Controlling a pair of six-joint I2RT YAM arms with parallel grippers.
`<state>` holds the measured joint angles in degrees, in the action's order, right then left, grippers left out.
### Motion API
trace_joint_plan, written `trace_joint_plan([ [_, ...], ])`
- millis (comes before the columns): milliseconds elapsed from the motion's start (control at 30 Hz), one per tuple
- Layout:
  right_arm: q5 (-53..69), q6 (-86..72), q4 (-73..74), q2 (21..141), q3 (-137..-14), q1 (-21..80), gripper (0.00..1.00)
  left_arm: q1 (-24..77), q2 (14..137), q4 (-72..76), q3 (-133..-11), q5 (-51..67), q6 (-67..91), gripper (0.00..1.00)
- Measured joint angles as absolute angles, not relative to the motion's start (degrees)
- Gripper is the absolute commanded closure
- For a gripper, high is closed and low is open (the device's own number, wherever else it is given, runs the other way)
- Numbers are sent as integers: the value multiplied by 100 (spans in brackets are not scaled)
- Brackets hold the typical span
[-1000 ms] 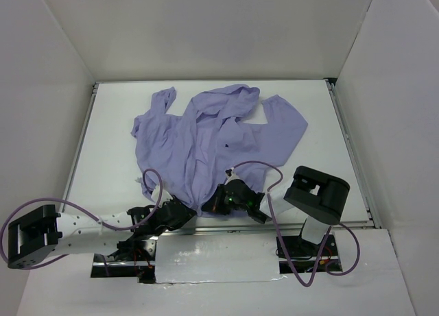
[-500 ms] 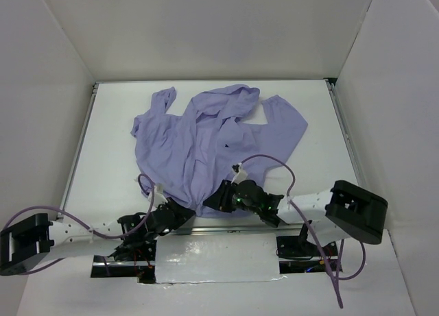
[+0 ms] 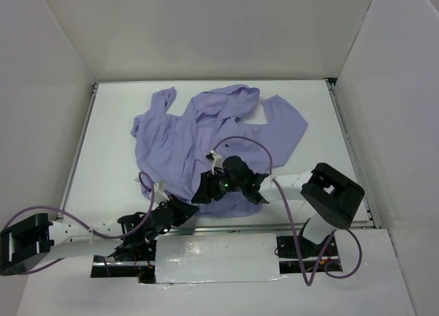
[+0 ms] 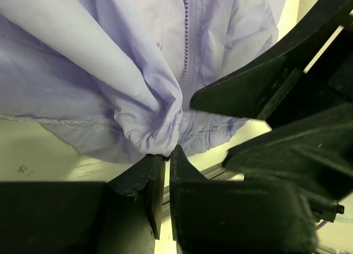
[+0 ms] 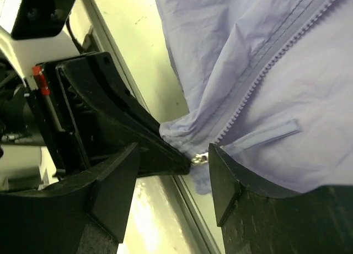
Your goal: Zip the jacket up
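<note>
The lavender jacket lies spread on the white table, hood at the back and hem toward the arms. My left gripper is at the hem's near edge. In the left wrist view it is shut on a bunched fold of the hem below the zipper teeth. My right gripper hovers just above it over the lower front. In the right wrist view it is open, with the small metal zipper pull between its fingers. The zipper teeth run up and right.
A metal rail runs along the table's near edge, with a silver strip in front of it. White walls enclose the table on three sides. Purple cables loop off both arms. The left gripper's finger crowds the right wrist view.
My right gripper has moved up and left from beside the hem to over the jacket's lower front, close to the left gripper. The left gripper has stayed at the hem.
</note>
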<state>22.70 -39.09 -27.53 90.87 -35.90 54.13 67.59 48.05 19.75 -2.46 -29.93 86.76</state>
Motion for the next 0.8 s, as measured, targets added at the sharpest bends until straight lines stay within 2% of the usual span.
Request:
trace_joint_plan([
  [367, 4101, -3170, -2995, 9378, -3592, 4810, 40, 6759, 4899, 2187, -246, -3026, 8567, 100],
  [800, 4510, -3041, -3319, 9907, -3612, 4587, 37, 6759, 5111, 2475, -246, -3033, 8414, 100],
])
